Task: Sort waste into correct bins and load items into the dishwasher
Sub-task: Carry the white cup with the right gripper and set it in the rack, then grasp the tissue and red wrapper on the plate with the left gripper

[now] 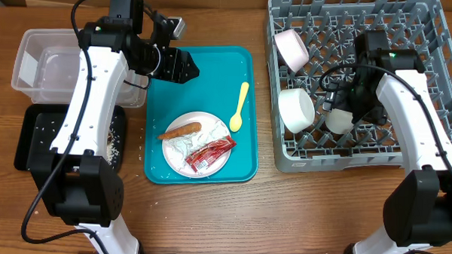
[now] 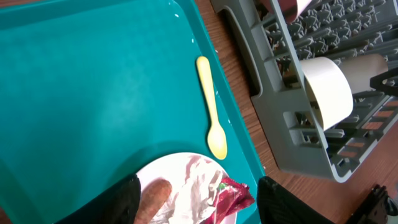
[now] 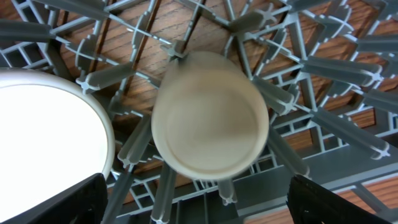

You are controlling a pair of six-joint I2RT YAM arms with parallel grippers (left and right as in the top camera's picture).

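A teal plastic tray [image 1: 205, 73] lies mid-table. On its near part sits a round white plate [image 1: 211, 120] carrying a brown sausage [image 1: 181, 131], a crumpled white wrapper [image 1: 181, 146] and a red sauce packet [image 1: 210, 154]. A yellow plastic spoon [image 1: 239, 106] lies right of the plate, bowl end nearest. At right, a grey plastic dish rack [image 1: 345, 163] holds a tilted pink bowl [image 1: 292, 48], a white cup [image 1: 296, 109] on its side and a small cream cup [image 1: 338, 120]. At left, a clear plastic tub [image 1: 40, 60] sits just beyond a black bin [image 1: 37, 135].

Your left arm [image 1: 91, 100] rises from the near-left base, its white link stretched away from you and the wrist bent toward centre. The left gripper [image 1: 184, 67] points right with jaws partly open, its fingers [image 2: 118, 202] showing low in the wrist view. Your right arm [image 1: 415, 111] reaches up-left. The right gripper [image 1: 353, 107] aims down, jaws wide apart.
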